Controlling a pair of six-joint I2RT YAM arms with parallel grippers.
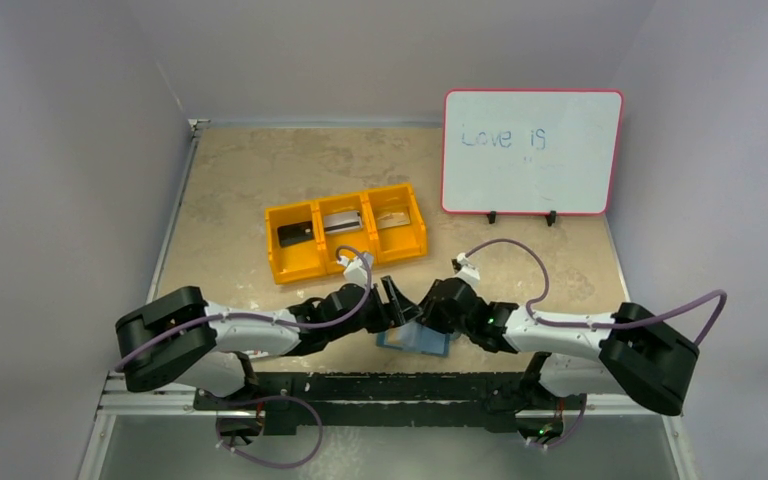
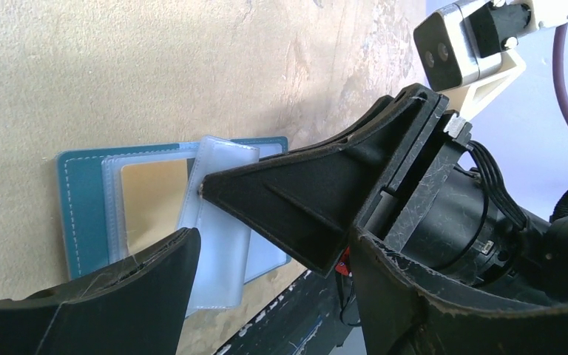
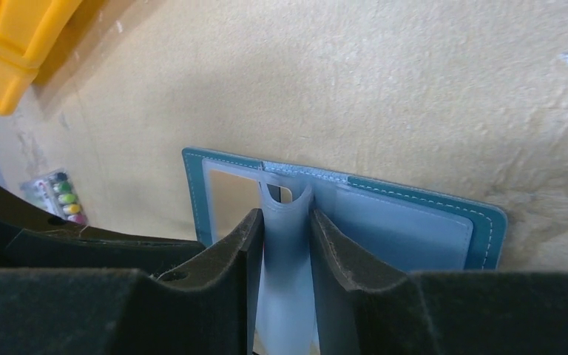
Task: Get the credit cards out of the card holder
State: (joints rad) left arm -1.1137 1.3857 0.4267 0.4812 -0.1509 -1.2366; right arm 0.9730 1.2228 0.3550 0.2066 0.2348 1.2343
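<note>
The teal card holder [image 1: 415, 339] lies open on the table between both grippers. In the left wrist view it [image 2: 81, 214] shows a tan/gold card [image 2: 151, 200] inside a clear pocket. My right gripper [image 3: 287, 231] is part open around a pale blue pocket leaf [image 3: 287, 259] that stands up from the holder's spine [image 3: 414, 222]. My left gripper [image 2: 274, 296] is open and empty, above the holder's far edge, its fingers [image 2: 81, 310] wide apart. A black card [image 1: 295, 234], a silver card [image 1: 340, 222] and a tan card [image 1: 392, 218] lie in the orange bin.
The orange three-compartment bin [image 1: 290, 268] stands behind the grippers. A whiteboard [image 1: 532, 152] with writing stands at the back right. A pack of coloured markers [image 3: 59, 200] lies to the left of the holder in the right wrist view. The black table edge rail [image 2: 296, 325] runs close by the holder.
</note>
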